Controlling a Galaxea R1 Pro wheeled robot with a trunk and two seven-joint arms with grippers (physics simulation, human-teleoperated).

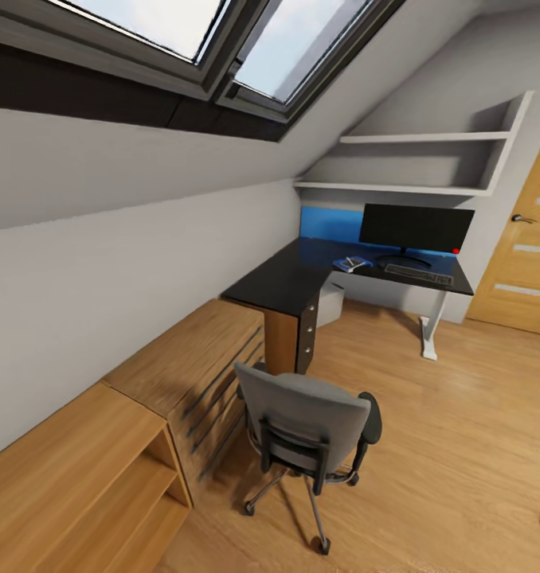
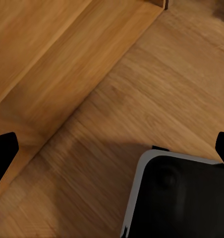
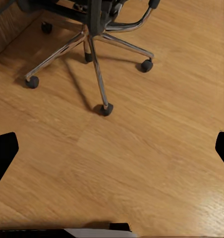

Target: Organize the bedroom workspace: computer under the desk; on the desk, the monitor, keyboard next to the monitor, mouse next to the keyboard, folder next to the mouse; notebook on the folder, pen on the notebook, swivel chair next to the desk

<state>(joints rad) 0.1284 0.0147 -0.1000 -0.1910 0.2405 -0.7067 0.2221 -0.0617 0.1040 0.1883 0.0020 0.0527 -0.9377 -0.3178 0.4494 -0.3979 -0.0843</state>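
The swivel chair stands on the floor with its grey back toward me, short of the desk. Its chrome base lies ahead of my open right gripper. On the black desktop the monitor stands upright, and the keyboard lies in front of it. Left of the keyboard lies the blue folder with something small and dark on it. The grey computer sits under the desk. I cannot make out the mouse. My left gripper hangs open over bare floor.
Low wooden shelving runs along the sloped left wall up to the desk's drawer unit. A wooden door is at the far right. Wall shelves hang above the monitor. My own base lies near the shelving edge.
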